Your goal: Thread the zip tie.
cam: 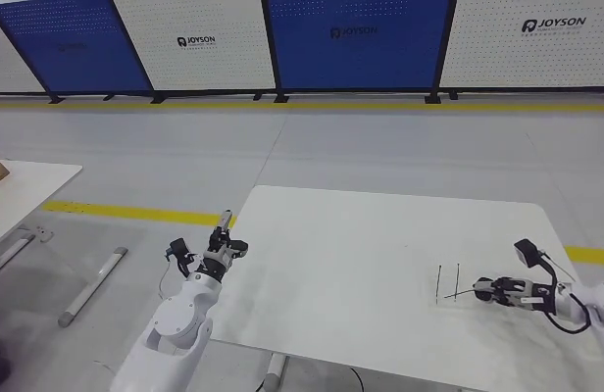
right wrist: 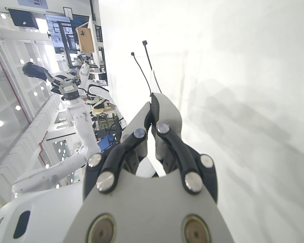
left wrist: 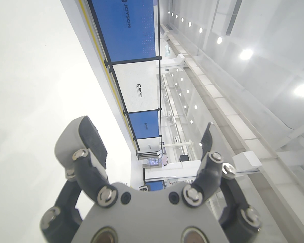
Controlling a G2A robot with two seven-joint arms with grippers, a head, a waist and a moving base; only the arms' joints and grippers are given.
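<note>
Right wrist view: my right gripper point(right wrist: 152, 97) has its two fingers pressed together, and the tail of a black zip tie point(right wrist: 141, 74) is nipped at their tips. The strap runs away from me, with its small square head at the far end. A second zip tie point(right wrist: 148, 56) lies just beside it, its head a little farther out. Its near end slips behind my finger, so I cannot tell whether I pinch that one too. Both ties are over the white table point(cam: 361, 245), near its right front part. From the top view they are hair-thin dark lines and their heads cannot be made out.

My left gripper point(left wrist: 148, 127) is spread wide with nothing between its dark ribbed pads. It is at the table's left edge, well apart from the ties.

Blue and white perforated panels point(cam: 356, 44) stand behind the table, each printed with a small logo and a word. A brown cardboard box point(right wrist: 84, 39) in the room behind carries a dark mark too small to read.
</note>
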